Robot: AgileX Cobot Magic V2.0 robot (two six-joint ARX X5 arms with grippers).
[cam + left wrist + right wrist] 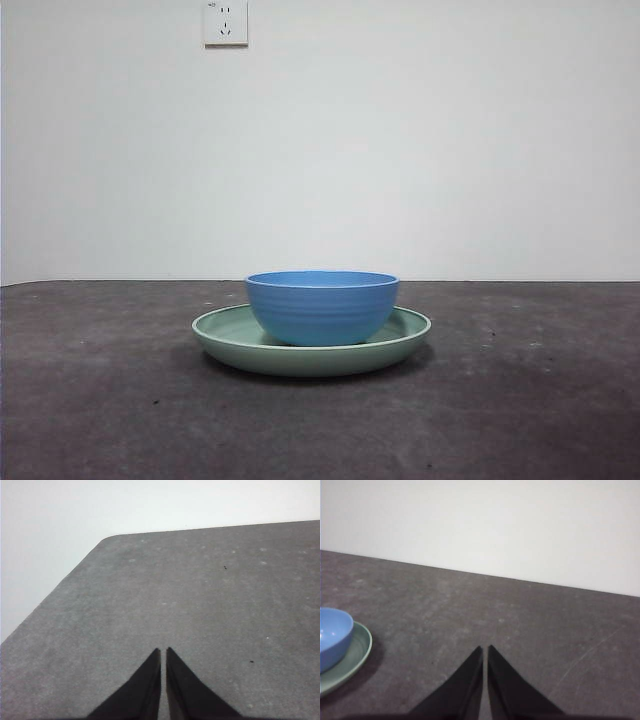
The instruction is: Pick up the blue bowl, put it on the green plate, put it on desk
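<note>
Background: a plain white wall (400, 140) stood behind the desk (100, 400), with one white wall socket (225, 22) at 11 o'clock in the front view, high above the dishes.
Surface: the desk was dark grey-brown, matte and faintly speckled; in the left wrist view its rounded corner met the wall.
Count of bowls: one. The blue bowl (322, 306) sat upright inside the green plate, at the centre of the front view, its ridged side showing.
Count of plates: one. The green plate (225, 335) lay flat on the desk, wider than the bowl, its rim showing at 3 and 9 o'clock of the bowl.
Right wrist view: the bowl (332, 637) and plate (357, 652) appeared cut off by the picture's edge, well apart from the right gripper.
Left gripper (163, 652): clenched, its two black jaws pressed tip to tip with only a thin slit between, grasping nothing, over bare desk.
Right gripper (484, 650): clenched likewise, jaws together, grasping nothing, over bare desk.
Obstructions: nothing stood between either claw and the dishes; neither arm showed in the front view.
Other things: a few small dark specks on the desk.
</note>
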